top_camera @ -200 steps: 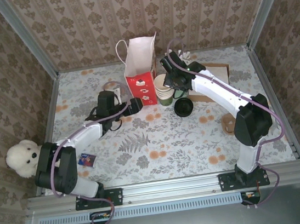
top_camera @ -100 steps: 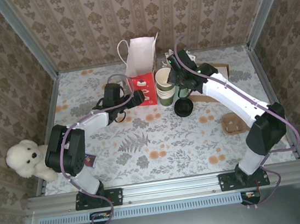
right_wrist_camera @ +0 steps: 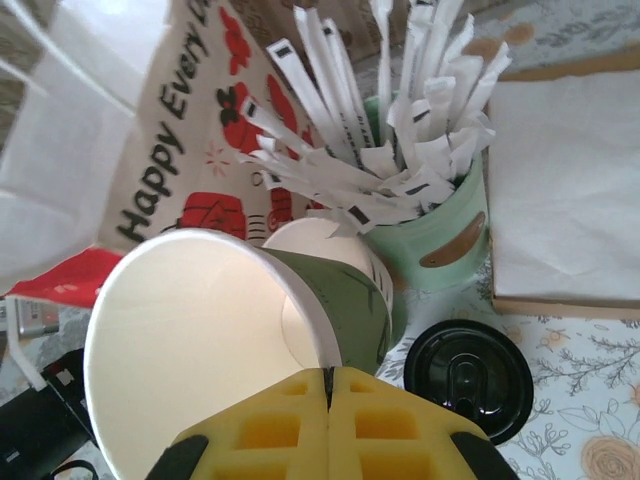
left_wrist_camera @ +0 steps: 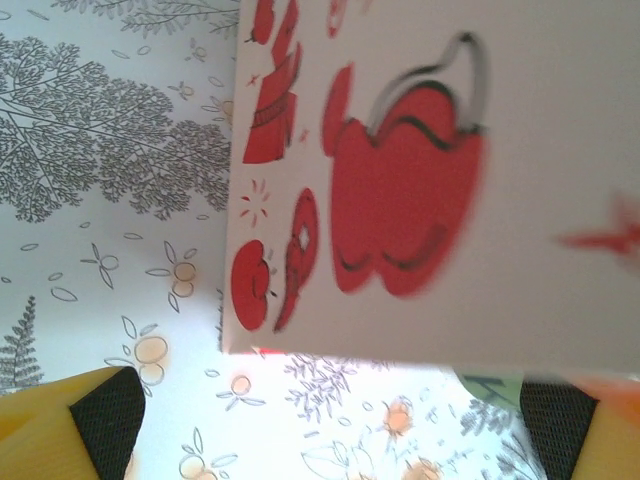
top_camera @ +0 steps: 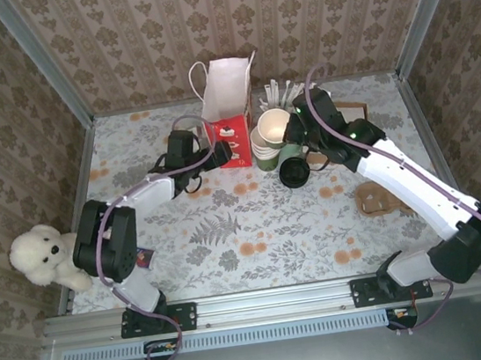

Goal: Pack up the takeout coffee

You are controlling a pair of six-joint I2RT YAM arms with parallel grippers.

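Patterned wallpaper closes in three sides of the cell, and a floral tablecloth (top_camera: 256,231) covers the surface I am working over. At the far left a white teddy bear (top_camera: 44,252) sits against the rail, well apart from the action. Moving right, my left gripper (left_wrist_camera: 335,405) has its pads spread wide, empty, just beside the lower red-printed face of the gift bag (top_camera: 228,102), which stands upright and open-mouthed at the back. Just right of the bag is a stack of paper cups (top_camera: 263,152), and tilted above it is the takeout coffee (right_wrist_camera: 200,340), its cream mouth turned toward the bag. My right gripper (right_wrist_camera: 328,385) is clamped together on its rim, the thin wall pinched between the yellow fingers. I judge the cup light and apparently empty, but soft: a paper wall buckles under a hard squeeze and can pivot in a one-point rim pinch, so a grip near the rolled rim, where it is stiffest, seems best, with slow wrist turns. Further right stands the green cup of wrapped sticks (right_wrist_camera: 430,225), close enough to snag, then the black lid (right_wrist_camera: 470,375) lying flat in front of it, and a pale napkin on a cardboard tray (right_wrist_camera: 565,190).
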